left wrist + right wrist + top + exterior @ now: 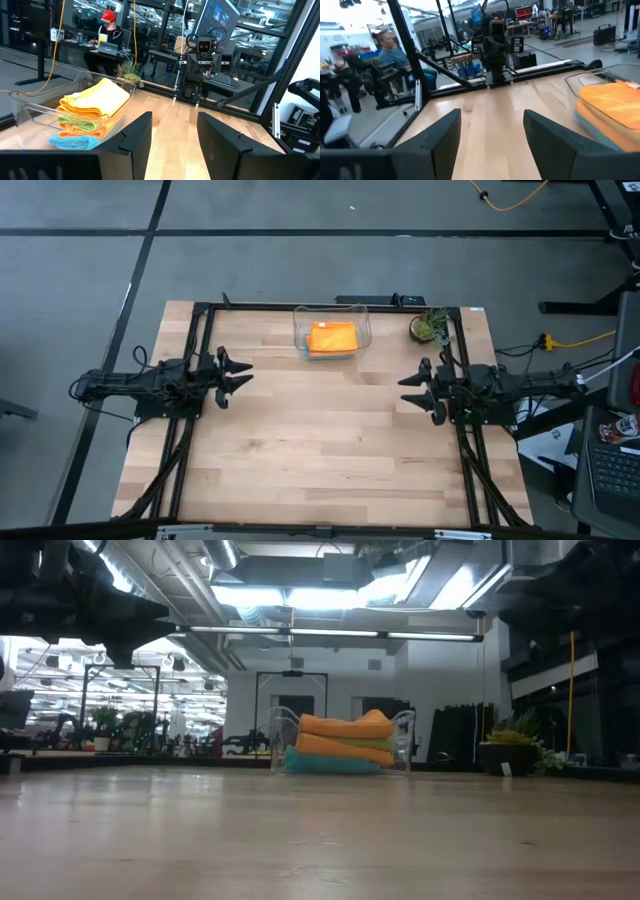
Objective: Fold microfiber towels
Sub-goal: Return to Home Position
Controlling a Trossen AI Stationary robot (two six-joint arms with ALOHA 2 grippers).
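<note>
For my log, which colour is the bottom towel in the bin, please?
The bottom towel is teal blue, clearest in the low view.

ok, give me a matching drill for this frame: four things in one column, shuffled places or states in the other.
1 teal towel
2 green towel
3 potted plant
4 left gripper

a open, at the table's left side, facing the right gripper
b bottom of the stack in the bin
c between two orange towels
d table's far edge, right of the bin

Pairs: 1-b, 2-c, 3-d, 4-a
</note>
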